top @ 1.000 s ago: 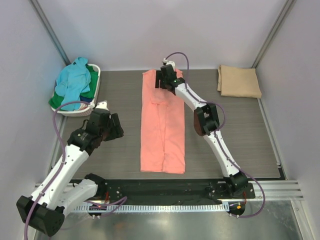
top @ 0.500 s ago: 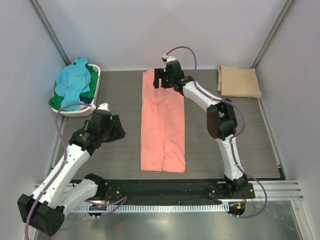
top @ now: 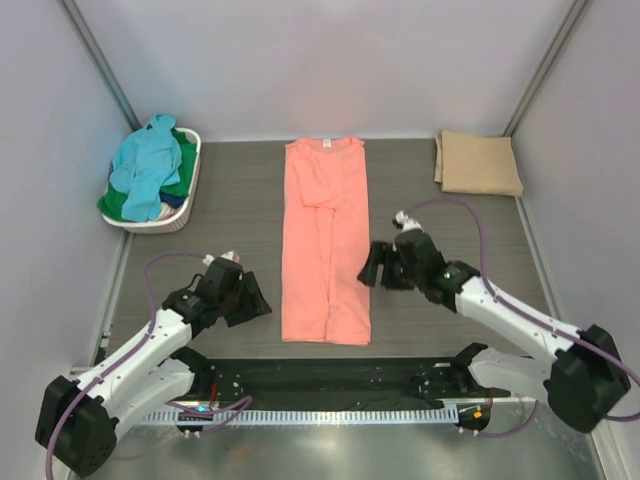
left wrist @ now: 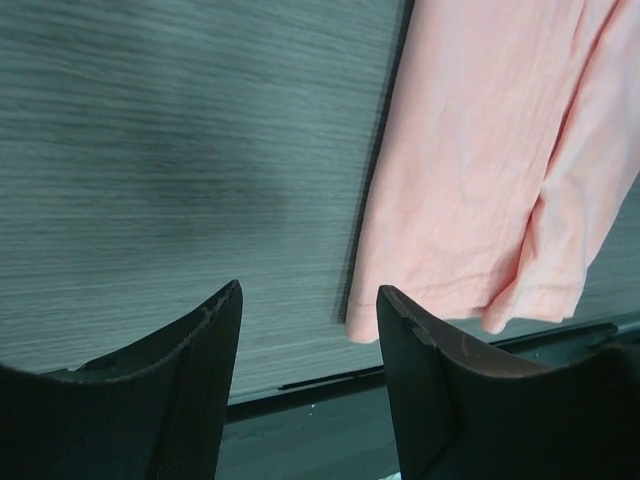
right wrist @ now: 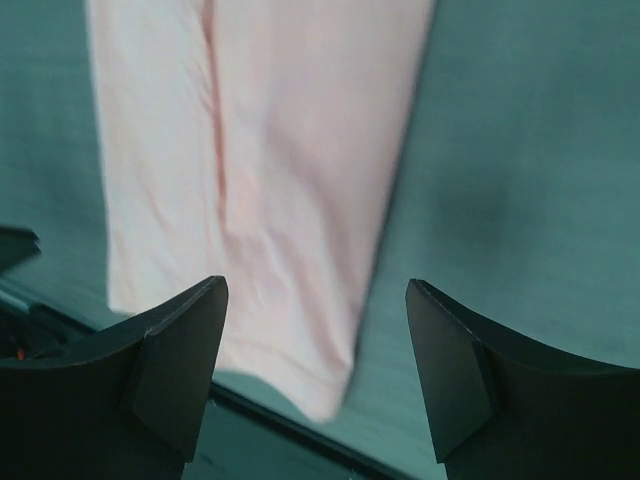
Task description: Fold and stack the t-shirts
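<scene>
Since only the lengthwise fold looks done, most of the task remains: on the grey table [top: 220, 200] the salmon-pink t-shirt [top: 325, 250] lies flat as a long narrow strip, sides folded in, collar at the far end. Far to its left, a white basket [top: 155, 224] holds the crumpled light blue t-shirt [top: 148, 165] and green t-shirt [top: 114, 206]. Far to its right sits a folded tan t-shirt [top: 478, 163]. Flanking its near half, the left gripper [left wrist: 310, 300] and right gripper [right wrist: 316, 290] hover with jaws spread, empty.
</scene>
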`<action>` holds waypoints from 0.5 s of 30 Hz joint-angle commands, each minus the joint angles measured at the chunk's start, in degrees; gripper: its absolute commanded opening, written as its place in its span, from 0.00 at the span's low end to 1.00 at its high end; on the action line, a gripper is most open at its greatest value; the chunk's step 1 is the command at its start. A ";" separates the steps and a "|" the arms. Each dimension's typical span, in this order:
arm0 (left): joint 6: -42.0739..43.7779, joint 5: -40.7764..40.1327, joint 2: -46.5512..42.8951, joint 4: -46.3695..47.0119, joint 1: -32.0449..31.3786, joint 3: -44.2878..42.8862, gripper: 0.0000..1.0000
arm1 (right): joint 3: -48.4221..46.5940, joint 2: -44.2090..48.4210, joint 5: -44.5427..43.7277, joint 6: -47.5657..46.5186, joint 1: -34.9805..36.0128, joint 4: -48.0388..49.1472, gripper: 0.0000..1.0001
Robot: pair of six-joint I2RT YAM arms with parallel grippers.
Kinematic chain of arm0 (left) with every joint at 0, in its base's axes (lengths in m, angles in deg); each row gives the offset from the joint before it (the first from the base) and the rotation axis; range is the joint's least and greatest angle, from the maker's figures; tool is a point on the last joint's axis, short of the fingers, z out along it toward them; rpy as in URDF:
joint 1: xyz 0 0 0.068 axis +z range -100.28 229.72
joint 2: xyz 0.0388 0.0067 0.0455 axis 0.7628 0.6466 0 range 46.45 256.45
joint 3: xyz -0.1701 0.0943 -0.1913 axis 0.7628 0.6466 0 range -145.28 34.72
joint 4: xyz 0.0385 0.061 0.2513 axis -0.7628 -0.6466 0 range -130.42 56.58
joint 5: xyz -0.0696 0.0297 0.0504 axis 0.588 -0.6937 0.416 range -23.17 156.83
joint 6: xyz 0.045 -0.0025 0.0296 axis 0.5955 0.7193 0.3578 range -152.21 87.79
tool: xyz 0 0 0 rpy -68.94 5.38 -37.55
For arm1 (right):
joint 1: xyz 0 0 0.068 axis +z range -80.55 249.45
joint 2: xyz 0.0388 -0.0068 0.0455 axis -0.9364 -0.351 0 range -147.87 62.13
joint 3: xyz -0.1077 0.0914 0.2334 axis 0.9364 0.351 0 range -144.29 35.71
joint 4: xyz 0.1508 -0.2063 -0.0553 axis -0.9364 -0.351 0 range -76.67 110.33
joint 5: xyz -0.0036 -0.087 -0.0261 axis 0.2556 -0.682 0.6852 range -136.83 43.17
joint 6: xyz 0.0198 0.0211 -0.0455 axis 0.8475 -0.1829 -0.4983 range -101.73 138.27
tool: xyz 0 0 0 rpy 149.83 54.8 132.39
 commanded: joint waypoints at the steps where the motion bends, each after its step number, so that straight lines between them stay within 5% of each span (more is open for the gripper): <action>1: -4.12 1.98 -1.64 6.22 -2.31 1.42 0.57 | 10.65 12.08 -0.71 11.43 4.41 -2.06 0.78; 6: -7.01 -0.13 -0.76 6.92 -6.01 3.79 0.56 | 18.66 17.20 -4.05 19.20 12.95 -1.28 0.75; 15: -11.77 -1.98 -0.23 9.39 -12.60 6.87 0.52 | 21.30 9.48 -6.86 24.39 22.27 4.96 0.59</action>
